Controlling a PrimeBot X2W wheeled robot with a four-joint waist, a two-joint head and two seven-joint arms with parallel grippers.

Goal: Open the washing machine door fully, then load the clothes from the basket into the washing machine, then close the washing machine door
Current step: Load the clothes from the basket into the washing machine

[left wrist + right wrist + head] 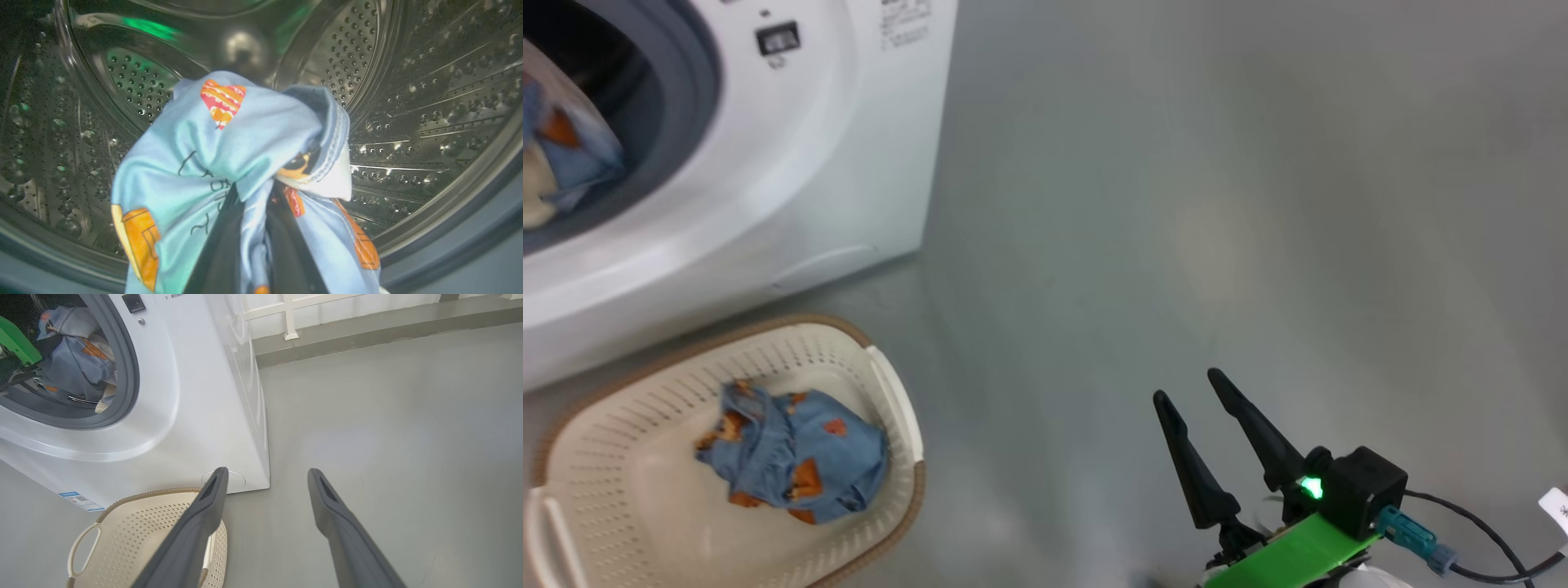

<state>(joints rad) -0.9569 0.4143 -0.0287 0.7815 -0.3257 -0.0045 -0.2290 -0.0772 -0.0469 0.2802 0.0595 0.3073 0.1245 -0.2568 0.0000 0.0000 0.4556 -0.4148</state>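
Hanging inside the drum [408,102], the garment [229,134] drapes the pinching left hand [255,192]

You have a smooth grey floor [1217,204] before you. The white washing machine [833,147] stands on it, and the cream basket [629,416] rests just beside its front.

Blue garment [212,151] hides the left pincer [254,196] tips; the head view's edge crops the basket [849,367].
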